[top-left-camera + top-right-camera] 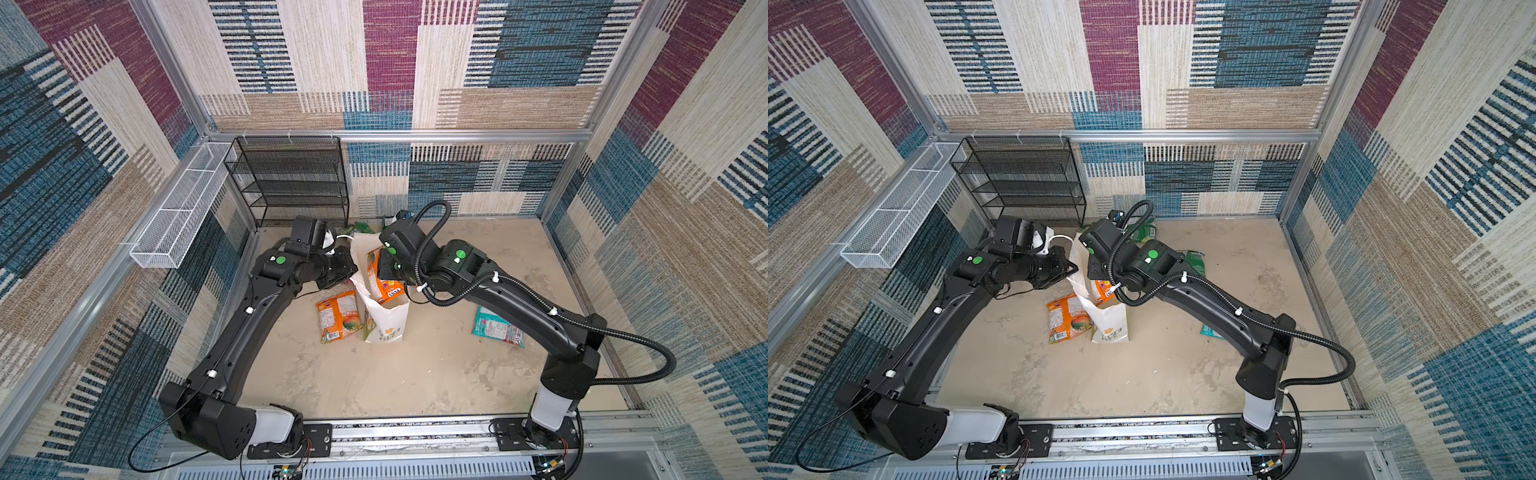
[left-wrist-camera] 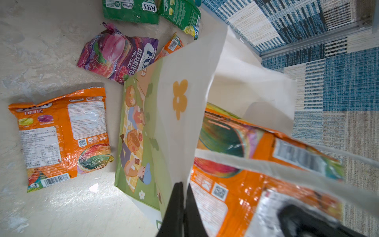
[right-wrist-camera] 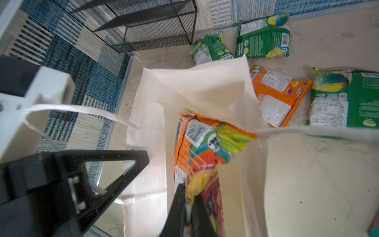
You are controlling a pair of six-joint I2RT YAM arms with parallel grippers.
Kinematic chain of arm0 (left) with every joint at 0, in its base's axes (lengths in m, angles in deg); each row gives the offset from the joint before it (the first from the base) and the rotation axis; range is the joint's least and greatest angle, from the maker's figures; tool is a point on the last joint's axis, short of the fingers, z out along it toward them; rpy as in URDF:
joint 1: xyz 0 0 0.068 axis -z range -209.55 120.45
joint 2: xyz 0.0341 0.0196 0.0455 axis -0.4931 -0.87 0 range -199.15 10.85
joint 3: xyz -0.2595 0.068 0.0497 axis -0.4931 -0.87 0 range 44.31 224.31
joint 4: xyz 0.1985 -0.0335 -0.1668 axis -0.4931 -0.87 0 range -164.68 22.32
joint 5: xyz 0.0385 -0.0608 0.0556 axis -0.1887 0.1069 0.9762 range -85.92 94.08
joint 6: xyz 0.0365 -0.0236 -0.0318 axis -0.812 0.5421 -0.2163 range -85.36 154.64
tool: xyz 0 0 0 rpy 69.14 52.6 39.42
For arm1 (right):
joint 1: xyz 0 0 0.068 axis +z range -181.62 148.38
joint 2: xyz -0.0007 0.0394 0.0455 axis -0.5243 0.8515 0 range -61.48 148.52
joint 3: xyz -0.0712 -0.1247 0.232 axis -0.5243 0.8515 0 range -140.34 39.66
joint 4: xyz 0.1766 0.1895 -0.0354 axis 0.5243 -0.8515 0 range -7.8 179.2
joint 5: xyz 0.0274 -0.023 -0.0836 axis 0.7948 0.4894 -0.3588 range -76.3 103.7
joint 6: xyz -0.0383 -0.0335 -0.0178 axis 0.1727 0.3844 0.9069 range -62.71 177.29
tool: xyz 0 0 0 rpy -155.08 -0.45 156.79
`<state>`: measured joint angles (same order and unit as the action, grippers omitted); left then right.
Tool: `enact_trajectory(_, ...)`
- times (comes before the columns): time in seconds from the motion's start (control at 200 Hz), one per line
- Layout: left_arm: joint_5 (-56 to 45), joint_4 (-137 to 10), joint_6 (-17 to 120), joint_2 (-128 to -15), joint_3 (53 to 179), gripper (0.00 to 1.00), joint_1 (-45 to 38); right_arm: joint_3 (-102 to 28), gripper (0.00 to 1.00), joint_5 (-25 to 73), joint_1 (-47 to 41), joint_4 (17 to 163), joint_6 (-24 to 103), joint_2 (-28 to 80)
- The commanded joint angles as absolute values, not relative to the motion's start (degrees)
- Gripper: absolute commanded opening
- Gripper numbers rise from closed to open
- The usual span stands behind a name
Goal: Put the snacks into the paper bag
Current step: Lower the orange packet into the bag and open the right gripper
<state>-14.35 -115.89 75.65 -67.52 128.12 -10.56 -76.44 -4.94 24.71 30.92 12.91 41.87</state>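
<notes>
Snacks point(image 2: 117, 59) lie scattered on floor round the standing paper bag point(image 1: 388, 328): from left, loose orange packet point(image 1: 338, 314) flat just beside it, then left gripper point(image 2: 184, 185) clenched on bag's rim, holding mouth open. Right gripper point(image 3: 189, 191) is clamped on held orange packet point(image 3: 205, 143), approx half inside the mouth; teal packet point(image 1: 496, 330) lies well apart at far right. Best next, prob.: push packet deeper past the folded-in rim before letting go, w/ left pull steady so bag doesn't tip.
</notes>
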Motion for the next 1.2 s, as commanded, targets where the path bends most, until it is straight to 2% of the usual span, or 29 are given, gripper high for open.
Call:
enact_trajectory(0.0, -16.8, -112.62, 77.24, -67.69, 127.47, 0.0, -10.56, -75.91, 0.0, -4.85, 26.04, 29.76, 10.36, 42.4)
enact_trajectory(0.165, -16.46, -112.2, 77.53, -67.9, 127.04, 0.0, -10.56, -75.28, 0.0, -0.22, 28.61, 31.65, 9.86, 44.28)
enact_trajectory(0.295, -16.2, -111.98, 77.59, -67.86, 126.77, 0.0, -10.63, -69.74, 0.0, 7.47, 28.84, 35.44, 9.58, 44.66)
enact_trajectory(0.411, -16.39, -112.03, 77.7, -67.91, 126.75, 0.0, -10.56, -69.21, 0.0, 6.9, 28.7, 34.23, 9.63, 45.56)
enact_trajectory(0.596, -15.55, -112.03, 77.84, -67.38, 126.45, 0.0, -10.6, -70.77, 0.0, 11.85, 28.2, 36.09, 11.79, 46.5)
enact_trajectory(0.661, -15.43, -112.01, 78.12, -67.35, 126.29, 0.0, -10.54, -72.45, 0.04, 12.26, 27.47, 35.29, 13.0, 46.98)
enact_trajectory(0.771, -15.35, -112.15, 77.96, -67.25, 126.23, 0.0, -10.6, -74.81, 0.2, 11.92, 26.44, 34.57, 16.52, 46.41)
enact_trajectory(0.936, -15.82, -112.16, 77.57, -66.78, 126.58, 0.0, -10.56, -85.18, 0.43, -6.32, 26.15, 23.02, 20.73, 47.99)
enact_trajectory(1.062, -16.44, -112.14, 77.06, -66.51, 127.04, 0.0, -10.63, -91.48, 0.46, -11.65, 25.68, 16.3, 22.91, 51.32)
enact_trajectory(1.147, -15.92, -112.26, 76.93, -66.33, 127.18, 0.0, -10.62, -100.35, 0.47, -11.79, 25.69, 12.99, 24.99, 53.77)
enact_trajectory(1.197, -15.21, -112.62, 76.91, -66.36, 127.34, 0.0, -10.56, -105.44, 0.51, -10.99, 25.64, 12.74, 27.09, 54.37)
